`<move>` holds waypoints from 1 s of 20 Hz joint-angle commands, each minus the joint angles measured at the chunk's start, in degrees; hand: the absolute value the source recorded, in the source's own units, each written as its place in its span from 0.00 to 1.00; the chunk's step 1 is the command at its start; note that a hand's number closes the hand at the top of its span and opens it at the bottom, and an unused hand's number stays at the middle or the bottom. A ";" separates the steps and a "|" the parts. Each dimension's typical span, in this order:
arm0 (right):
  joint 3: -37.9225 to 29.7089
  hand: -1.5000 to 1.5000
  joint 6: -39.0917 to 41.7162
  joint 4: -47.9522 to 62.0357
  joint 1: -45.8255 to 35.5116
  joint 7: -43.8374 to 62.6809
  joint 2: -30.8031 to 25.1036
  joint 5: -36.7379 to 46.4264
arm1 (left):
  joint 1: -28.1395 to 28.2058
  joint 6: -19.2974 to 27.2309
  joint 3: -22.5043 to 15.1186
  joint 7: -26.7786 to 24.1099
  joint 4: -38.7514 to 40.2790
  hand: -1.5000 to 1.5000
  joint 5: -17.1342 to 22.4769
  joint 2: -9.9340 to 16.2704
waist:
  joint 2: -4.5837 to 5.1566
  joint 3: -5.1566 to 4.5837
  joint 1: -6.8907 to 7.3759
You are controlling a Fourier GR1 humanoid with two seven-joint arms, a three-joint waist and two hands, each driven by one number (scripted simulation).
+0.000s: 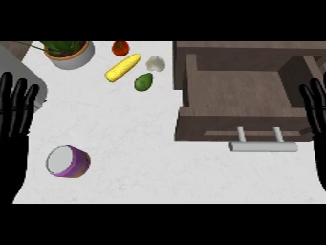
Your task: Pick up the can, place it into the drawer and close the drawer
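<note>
Left robot hand [6, 115] resting open at the left edge, fingers straight and up. Right robot hand [324, 112] likewise at the right edge. Purple can [68, 162] on its side on the surface [158, 162], just right of and below the left robot hand. Drawer [239, 103] pulled open, just left of the right robot hand.

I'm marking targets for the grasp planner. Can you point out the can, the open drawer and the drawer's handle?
can [68, 161]: head view, on its pale round end.
drawer [236, 90]: head view, on its bare inner floor.
handle [263, 147]: head view, on the middle of the bar.
</note>
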 commanded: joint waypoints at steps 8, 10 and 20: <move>-3.20 0.00 -4.68 2.23 7.20 6.92 2.46 0.72 | 21.84 -2.16 10.63 6.68 -1.77 0.00 9.80 1.60 | -1.25 1.17 0.96; -2.42 0.00 -5.19 0.15 8.51 9.31 2.73 1.24 | 23.18 -3.78 13.35 12.11 -6.23 0.00 14.46 4.33 | -1.52 1.21 0.74; -4.65 0.00 -5.32 3.19 1.76 11.46 1.73 1.69 | 27.49 -9.02 18.74 14.58 -11.57 0.00 19.61 1.45 | -1.33 1.22 0.40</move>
